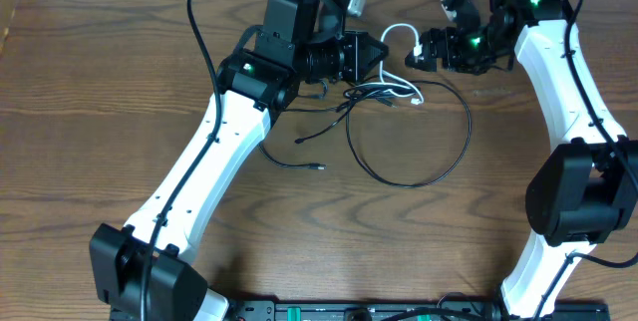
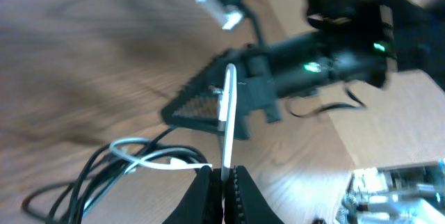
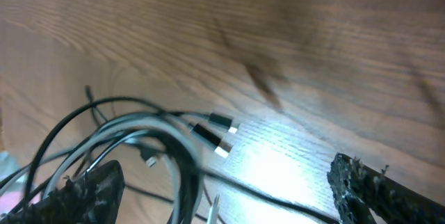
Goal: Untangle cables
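We see the wooden table with both arms reaching to the middle of its far edge, the left arm from the near-left corner and the right arm from the near-right corner. The black cable lies in one wide open loop at the table's centre, its strands bunching toward the far edge, where they cross the white cable.

The left gripper is pinched tight on the white cable, which curves up from between its fingers. The right gripper stands wide, with nothing clamped that we can see; the bundle passes just beside one of its fingers.

We judge the work as partly done: the big loop is spread out, but the knot near the far edge is not yet parted.

Both wrist views are blurred. Two plug ends show, but we cannot tell which cord they belong to, nor how the strands interlace.
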`<state>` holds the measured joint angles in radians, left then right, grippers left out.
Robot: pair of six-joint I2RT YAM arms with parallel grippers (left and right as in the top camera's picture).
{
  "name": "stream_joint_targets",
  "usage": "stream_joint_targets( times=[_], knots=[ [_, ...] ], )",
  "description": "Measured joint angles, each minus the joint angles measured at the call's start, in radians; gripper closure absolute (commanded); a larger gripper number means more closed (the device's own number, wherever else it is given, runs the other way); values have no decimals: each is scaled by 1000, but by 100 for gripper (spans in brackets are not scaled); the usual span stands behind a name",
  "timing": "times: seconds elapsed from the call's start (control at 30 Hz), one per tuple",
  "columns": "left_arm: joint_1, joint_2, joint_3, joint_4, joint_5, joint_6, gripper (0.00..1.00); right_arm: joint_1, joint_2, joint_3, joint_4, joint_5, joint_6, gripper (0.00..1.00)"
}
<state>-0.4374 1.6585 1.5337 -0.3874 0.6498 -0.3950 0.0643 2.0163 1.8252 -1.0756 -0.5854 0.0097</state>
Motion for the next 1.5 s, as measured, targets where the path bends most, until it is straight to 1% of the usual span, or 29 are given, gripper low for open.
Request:
stream_joint_targets(
  times=[0.23,0.37,0.5,0.73,0.9,0.97,1.1,1.13,1.17,1.27,1.33,1.4,1.43,1.5],
  knots=[
    [0,0,0,-8,-124,-193,93,-37,-9,0,-37,-76,-50,8],
    [2,0,0,-6,-151,-312,92,-44,-35,0,-75,-97,-117,9],
    [2,0,0,-6,-159,-393,92,-14,-51,0,-107,-109,-212,11],
    [2,0,0,-5,-159,-440,93,76,-51,0,-136,-114,-430,12],
    [2,0,0,-6,-159,-447,92,95,-51,-3,-137,-118,-564,6],
    [2,0,0,-5,-158,-447,92,94,-51,-14,-132,-123,-626,7],
    [2,-6,0,-6,-158,-447,92,97,-48,-39,-96,-134,-724,22],
    [2,-10,0,-6,-158,-447,93,99,-46,-42,-88,-134,-742,29],
    [2,-14,0,-6,-156,-447,93,101,-45,-44,-82,-134,-758,40],
    [2,-27,0,-6,-155,-447,92,113,-44,-47,-80,-138,-787,59],
    [3,-36,0,-5,-155,-447,92,120,-44,-48,-83,-141,-804,79],
    [9,-43,0,-5,-155,-447,93,123,-44,-49,-93,-143,-811,94],
    [14,-44,0,-6,-155,-447,93,124,-44,-49,-104,-145,-814,99],
    [29,-45,0,-6,-155,-447,92,124,-44,-50,-123,-153,-813,99]
  ],
)
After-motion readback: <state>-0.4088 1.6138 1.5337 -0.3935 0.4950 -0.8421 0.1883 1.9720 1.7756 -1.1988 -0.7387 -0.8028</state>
